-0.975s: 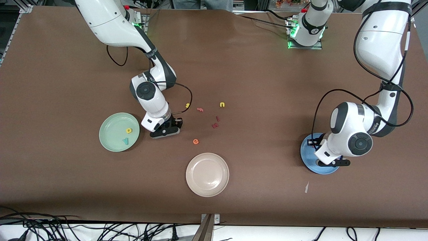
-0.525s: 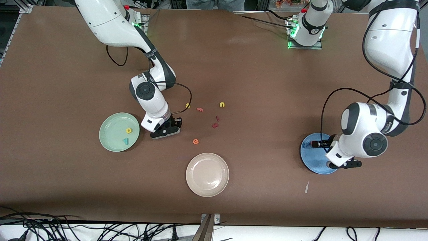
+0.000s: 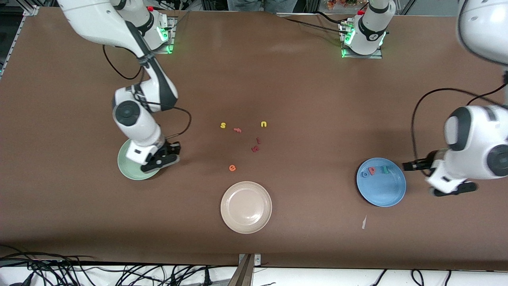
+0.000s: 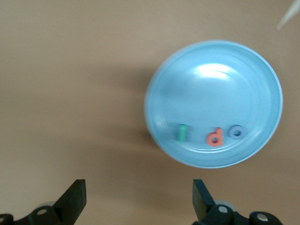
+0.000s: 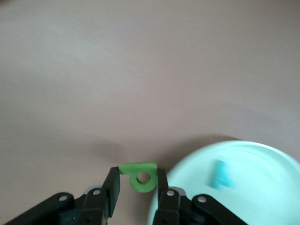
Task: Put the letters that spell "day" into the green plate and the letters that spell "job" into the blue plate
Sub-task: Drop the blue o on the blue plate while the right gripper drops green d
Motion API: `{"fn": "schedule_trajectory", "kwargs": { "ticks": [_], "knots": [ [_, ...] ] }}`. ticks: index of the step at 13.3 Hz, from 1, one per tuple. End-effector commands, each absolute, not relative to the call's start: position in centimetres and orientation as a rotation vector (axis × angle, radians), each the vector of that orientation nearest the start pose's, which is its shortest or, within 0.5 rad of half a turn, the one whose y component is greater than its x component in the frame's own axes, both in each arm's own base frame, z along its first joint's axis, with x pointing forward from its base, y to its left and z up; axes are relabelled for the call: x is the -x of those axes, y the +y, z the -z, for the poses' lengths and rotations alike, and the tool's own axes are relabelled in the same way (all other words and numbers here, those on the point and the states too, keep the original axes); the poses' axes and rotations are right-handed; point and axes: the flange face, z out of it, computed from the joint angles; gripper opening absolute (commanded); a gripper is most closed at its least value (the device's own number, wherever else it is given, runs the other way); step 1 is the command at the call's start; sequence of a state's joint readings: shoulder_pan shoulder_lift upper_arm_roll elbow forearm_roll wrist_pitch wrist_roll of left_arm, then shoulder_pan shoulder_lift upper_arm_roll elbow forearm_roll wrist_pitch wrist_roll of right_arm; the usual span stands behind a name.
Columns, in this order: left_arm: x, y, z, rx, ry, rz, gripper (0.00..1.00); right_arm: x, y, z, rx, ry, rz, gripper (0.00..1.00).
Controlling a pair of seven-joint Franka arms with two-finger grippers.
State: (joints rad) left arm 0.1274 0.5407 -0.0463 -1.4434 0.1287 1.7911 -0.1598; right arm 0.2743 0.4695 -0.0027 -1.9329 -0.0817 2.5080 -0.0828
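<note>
Right wrist view shows you the right gripper (image 5: 137,183) pinching the green "d" (image 5: 139,175) at the green plate's (image 5: 262,159) rim, while your left gripper (image 4: 138,199) hangs wide open beside the blue plate (image 4: 253,70) holding l, o, d.

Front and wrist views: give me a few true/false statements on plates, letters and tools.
1. The blue plate holds three letters. True.
2. The right tool is empty. False: it is shut on the green "d", at the green plate's rim.
3. The left tool is open with nothing between its fingers. True.
4. The beige plate holds the orange "e". False: the "e" lies on the table, farther from the front camera than that plate.
5. The yellow "s" is in the green plate. False: it lies on the table.
</note>
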Motion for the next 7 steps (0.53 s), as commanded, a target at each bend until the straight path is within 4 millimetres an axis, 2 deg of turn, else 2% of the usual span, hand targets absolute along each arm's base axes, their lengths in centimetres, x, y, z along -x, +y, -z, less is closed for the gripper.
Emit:
{"fn": "schedule_trajectory", "kwargs": {
  "ticks": [1,2,3,4,5,7],
  "knots": [
    [-64.2,9.5,-43.8,3.052,-0.232,-0.204,1.0,-59.0,12.3,-25.7,3.113,-0.723,0.122,0.21],
    [-62.8,9.8,-46.2,3.088,-0.249,-0.172,1.0,-58.7,11.1,-25.6,3.122,-0.709,0.106,0.26],
    [-61.7,9.3,-48.4,3.119,-0.244,-0.159,1.0,-58.6,9.5,-25.6,3.14,-0.676,0.099,0.51],
    [-60.7,8.8,-50.3,3.146,-0.233,-0.175,1.0,-58.8,8.2,-25.7,3.153,-0.652,0.1,0.8],
    [-59.7,7.9,-52.4,3.178,-0.235,-0.186,1.0,-59.0,7.3,-26.2,3.164,-0.632,0.111,1.0],
    [-58.0,5.1,-55.1,3.196,-0.183,-0.219,1.0,-59.3,6.6,-27.3,3.17,-0.602,0.141,1.0]
  ]
}}
